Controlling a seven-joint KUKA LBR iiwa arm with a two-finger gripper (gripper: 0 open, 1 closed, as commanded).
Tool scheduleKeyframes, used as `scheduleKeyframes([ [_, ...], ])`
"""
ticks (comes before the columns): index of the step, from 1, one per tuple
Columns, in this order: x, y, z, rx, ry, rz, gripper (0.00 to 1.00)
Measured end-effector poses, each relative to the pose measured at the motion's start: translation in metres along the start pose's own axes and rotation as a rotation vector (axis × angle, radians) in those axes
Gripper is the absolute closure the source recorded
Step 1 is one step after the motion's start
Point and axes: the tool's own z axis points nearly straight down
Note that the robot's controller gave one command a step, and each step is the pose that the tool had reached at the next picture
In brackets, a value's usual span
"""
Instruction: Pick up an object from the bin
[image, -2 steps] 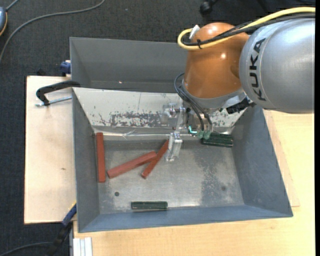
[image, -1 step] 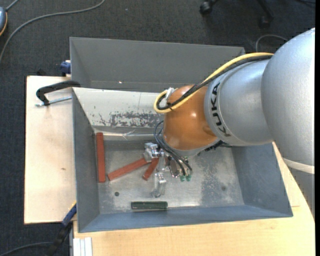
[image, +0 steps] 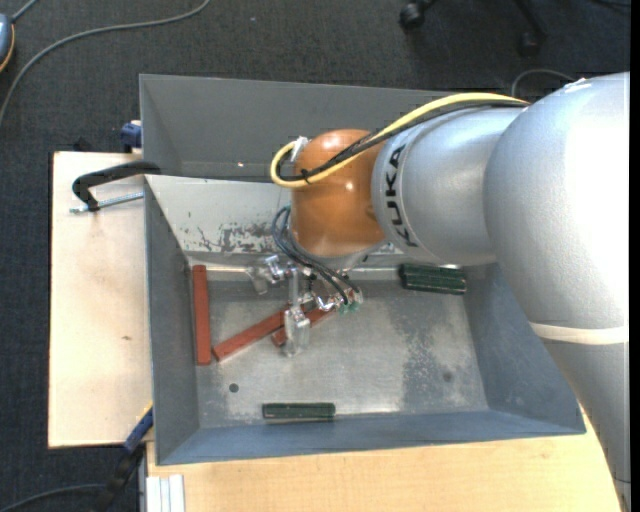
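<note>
Gripper (image: 293, 335) over slanted stick (image: 240, 346), KUKA-lettered arm (image: 450, 190)

the only readable text is the brand name "kuka", printed in dark block letters on the silver-grey shell of the arm (image: 450, 190). it stands at the end of that shell next to the orange cover (image: 335, 195), and its letters run sideways, turned on end in the camera view.
</note>
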Motion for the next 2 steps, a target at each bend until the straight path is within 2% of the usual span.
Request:
scheduleKeyframes([
  [1, 0.000, -0.001, 0.000, 0.000, 0.002, 0.001, 1.00],
  [2, 0.012, 0.012, -0.151, 0.001, 0.000, -0.008, 1.00],
])
